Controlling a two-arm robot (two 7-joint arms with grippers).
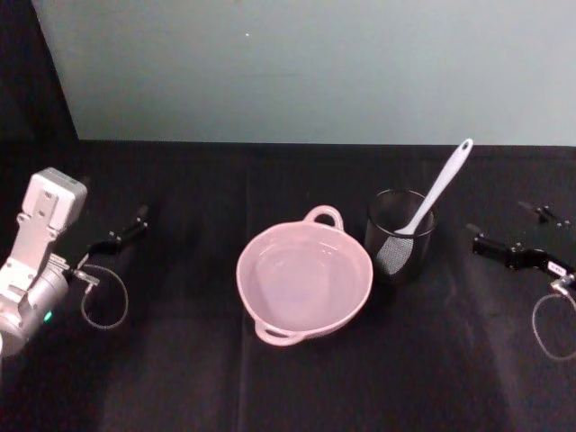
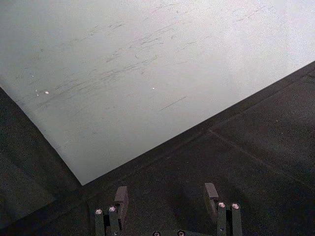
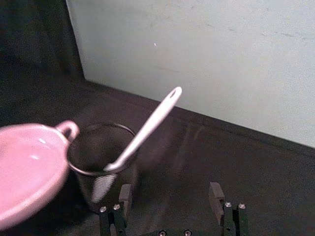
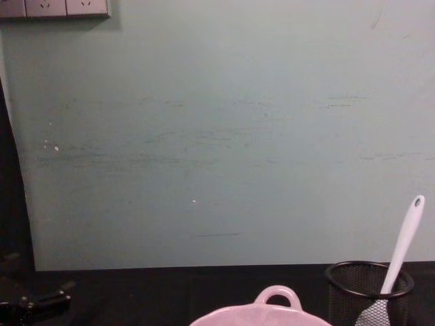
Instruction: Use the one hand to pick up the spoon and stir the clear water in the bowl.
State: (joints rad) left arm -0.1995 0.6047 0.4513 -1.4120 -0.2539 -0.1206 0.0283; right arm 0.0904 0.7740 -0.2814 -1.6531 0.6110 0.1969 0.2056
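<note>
The white spoon (image 1: 436,196) stands head-down in the black mesh cup (image 1: 400,236), just right of the pink bowl (image 1: 304,279) (water inside, loop handle toward the wall). The right gripper (image 1: 506,251) sits well right of the cup, fingers spread. The left gripper (image 1: 121,234) is parked far left of the bowl, also spread.

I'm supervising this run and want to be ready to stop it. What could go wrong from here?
The long white plastic spoon leans in the light black wire-mesh cup; pulling it sideways could tip the cup. The cup stands close beside the pale pink round bowl of water, so a knock might spill it. The open right end effector could clip the slanted handle.
</note>
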